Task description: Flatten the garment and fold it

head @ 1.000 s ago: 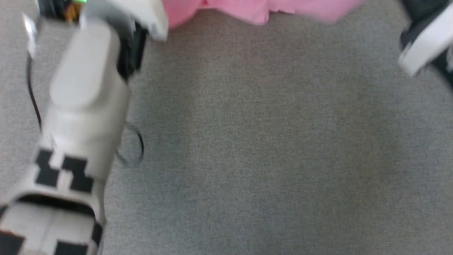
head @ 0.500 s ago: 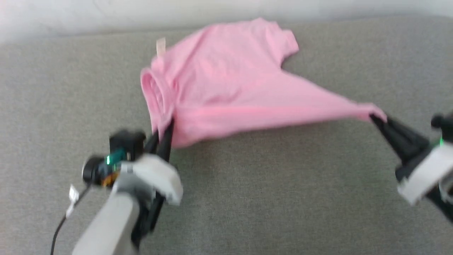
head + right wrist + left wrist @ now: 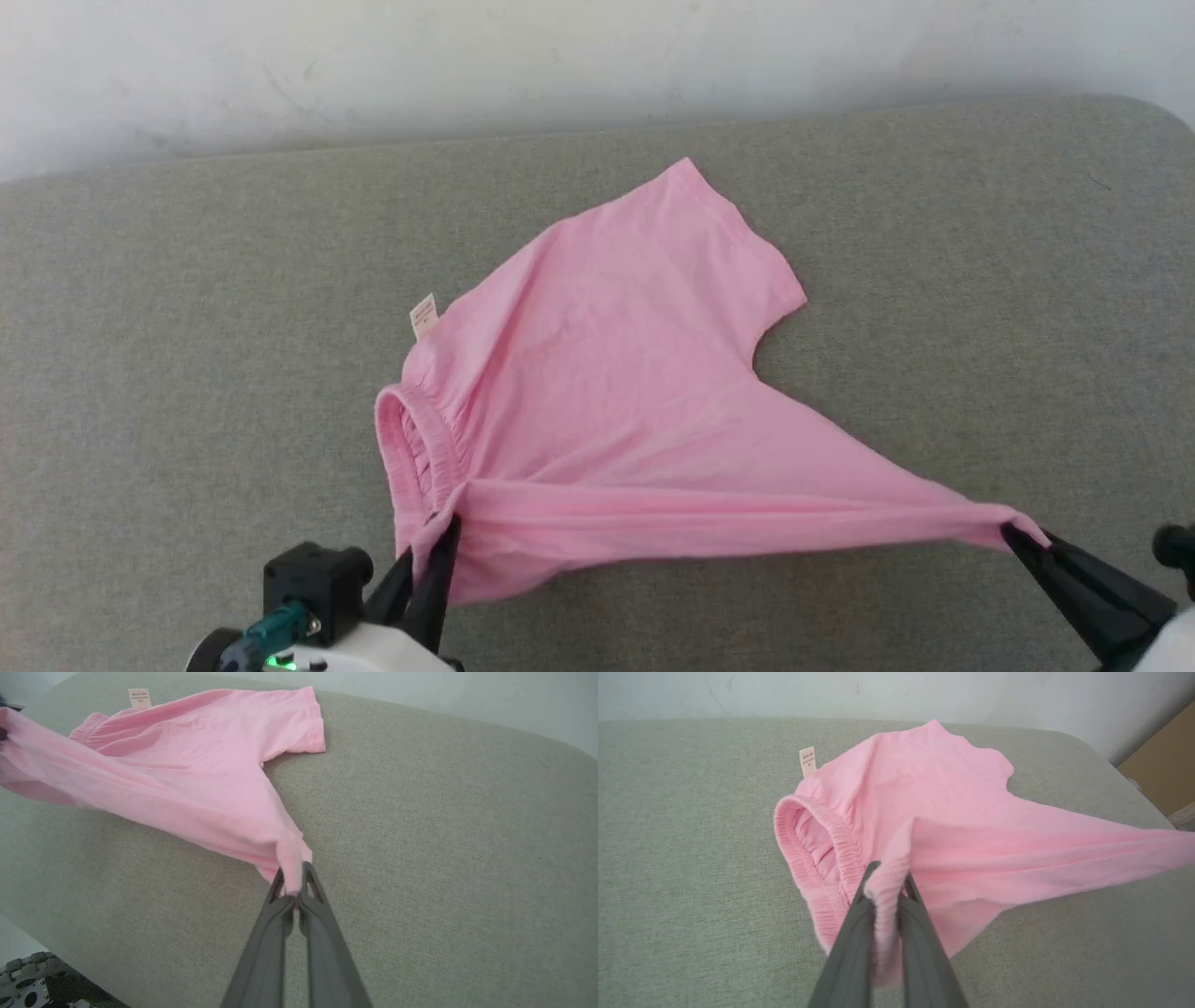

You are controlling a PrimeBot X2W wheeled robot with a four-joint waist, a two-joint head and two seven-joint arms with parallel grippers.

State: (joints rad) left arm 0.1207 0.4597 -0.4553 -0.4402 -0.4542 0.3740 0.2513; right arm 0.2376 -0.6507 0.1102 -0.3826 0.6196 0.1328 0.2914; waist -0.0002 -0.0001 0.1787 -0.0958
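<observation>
1. My left gripper (image 3: 441, 539) is clamped on the garment (image 3: 616, 373) at its gathered waistband (image 3: 411, 453).
2. My right gripper (image 3: 1019, 538) is pinched shut on a leg corner, well apart from the left.
3. Between them the near edge runs taut, raised off the grey pad (image 3: 187, 373); the rest lies on the pad.
4. The white label (image 3: 424, 315) sticks out at the waistband's far end.

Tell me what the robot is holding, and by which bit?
The shorts, held twice: the left end effector pinches the waistband, and the right end effector pinches the tip of one leg.
</observation>
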